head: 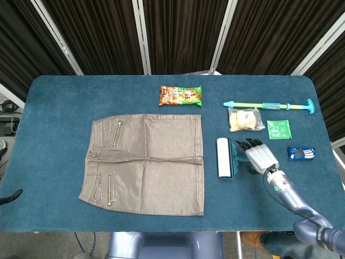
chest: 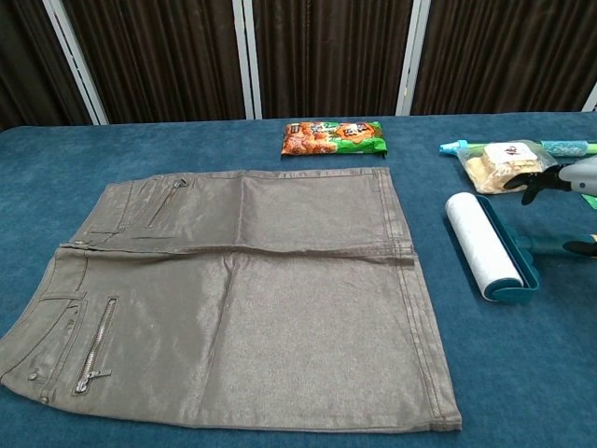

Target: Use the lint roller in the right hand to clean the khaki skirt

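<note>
The khaki skirt [head: 145, 162] lies flat on the blue table, waistband to the left; the chest view shows the skirt [chest: 242, 289] filling its lower left. The lint roller [head: 222, 157] lies just right of the skirt's hem, white roll toward the skirt. My right hand [head: 259, 157] hovers over the roller's teal handle and hides most of it, fingers spread. In the chest view the roller [chest: 485, 245] is at the right, and the right hand [chest: 571, 182] pokes in at the edge with fingers above and thumb below the handle. A dark tip of my left hand [head: 11, 197] shows at the far left edge.
A snack bag [head: 180, 96] lies beyond the skirt. Behind the roller are a pale filled pouch [head: 245, 119], a long teal stick [head: 269, 105], a green sachet [head: 278, 129] and a blue packet [head: 301, 154]. Bare table [head: 54, 108] stretches to the left.
</note>
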You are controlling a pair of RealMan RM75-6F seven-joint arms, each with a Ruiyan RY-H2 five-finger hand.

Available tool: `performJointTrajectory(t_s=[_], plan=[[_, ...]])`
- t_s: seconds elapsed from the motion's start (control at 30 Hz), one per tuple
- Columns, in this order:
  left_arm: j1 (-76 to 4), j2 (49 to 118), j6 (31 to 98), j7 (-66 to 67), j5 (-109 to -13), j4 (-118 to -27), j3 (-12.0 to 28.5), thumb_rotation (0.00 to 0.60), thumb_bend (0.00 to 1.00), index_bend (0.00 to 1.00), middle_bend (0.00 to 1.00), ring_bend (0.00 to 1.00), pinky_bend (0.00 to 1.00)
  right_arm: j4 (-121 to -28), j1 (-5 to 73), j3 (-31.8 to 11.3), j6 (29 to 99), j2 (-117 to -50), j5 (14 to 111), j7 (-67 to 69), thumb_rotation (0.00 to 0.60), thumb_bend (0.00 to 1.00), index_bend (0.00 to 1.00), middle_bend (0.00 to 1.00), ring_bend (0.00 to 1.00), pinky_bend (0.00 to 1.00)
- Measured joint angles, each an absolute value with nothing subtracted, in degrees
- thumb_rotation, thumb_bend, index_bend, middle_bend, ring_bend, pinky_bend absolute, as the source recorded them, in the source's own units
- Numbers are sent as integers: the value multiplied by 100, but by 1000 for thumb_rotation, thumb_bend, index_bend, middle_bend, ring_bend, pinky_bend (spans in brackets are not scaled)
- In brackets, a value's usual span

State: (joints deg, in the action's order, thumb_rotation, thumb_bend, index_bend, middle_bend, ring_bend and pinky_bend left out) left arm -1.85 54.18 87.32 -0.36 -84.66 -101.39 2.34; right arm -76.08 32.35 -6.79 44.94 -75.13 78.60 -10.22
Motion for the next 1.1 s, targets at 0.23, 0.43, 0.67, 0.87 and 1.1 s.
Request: performJointTrajectory(t_s=[0.23,0.43,0.67,0.87,1.1], plan=[[-222,5437,8669,-6,-8422,-10135,254,600,53,0,0,0,0,-7305,3326,-543,4404,-7775,7826,-1041,600,343,68,178,95,137],[-239,5429,8626,-32,-8380,-10134,268,600,54,0,0,0,0,-6920,3373,-438,4449,-7978,7871,-1214,600,345,81,182,98,136],[-248,5407,8599,-56,-8374,-10143,262,600,54,0,0,0,0,-6571,3396,-334,4463,-8155,7889,-1151,600,344,110,206,125,137],[-245,5407,8595,-35,-8374,-10152,254,600,54,0,0,0,0,-6187,3400,-290,4500,-8357,7917,-1000,600,409,199,323,242,217],[-265,5425,8552,4,-8339,-10161,257,600,54,0,0,0,0,-5644,3397,-194,4704,-8591,8180,-580,600,607,371,505,406,402]])
